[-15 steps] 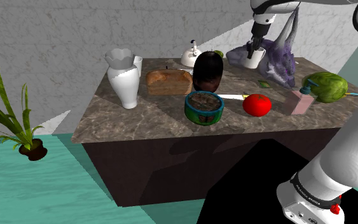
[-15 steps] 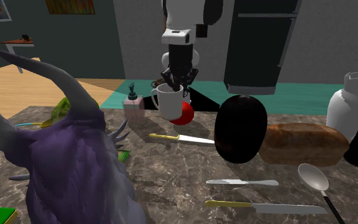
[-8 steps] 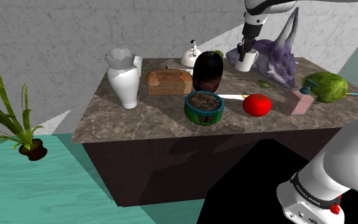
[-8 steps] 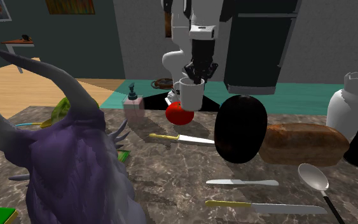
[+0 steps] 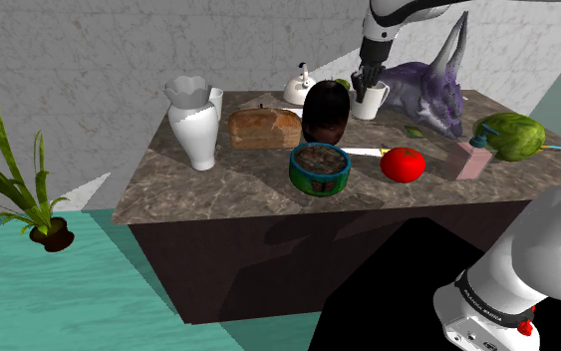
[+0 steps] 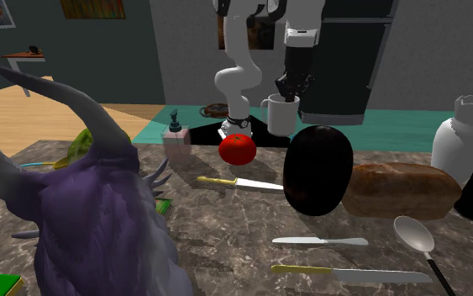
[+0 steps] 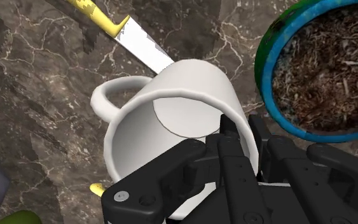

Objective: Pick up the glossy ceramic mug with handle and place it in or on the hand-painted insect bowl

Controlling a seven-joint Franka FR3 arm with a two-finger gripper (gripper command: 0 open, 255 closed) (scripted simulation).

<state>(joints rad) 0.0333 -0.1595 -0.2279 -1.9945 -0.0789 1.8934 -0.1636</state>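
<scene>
A black end effector (image 5: 368,80) grips the rim of a white mug (image 5: 371,102), holding it upright above the middle of the worktop (image 5: 218,184). This height likely clears the clutter. The blue-rimmed bowl (image 5: 320,168) waits nearer, toward the shoulder view's left.

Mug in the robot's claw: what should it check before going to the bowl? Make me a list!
1. Grip: the gripper is shut on the rim of the white mug: ok.
2. Mug up off the counter: ok.
3. Mug upright: ok.
4. Mug above the blue-rimmed bowl: not ok, the bowl lies off to one side of it.
5. Free way over the bare counter between the mug and the bowl: ok.
</scene>
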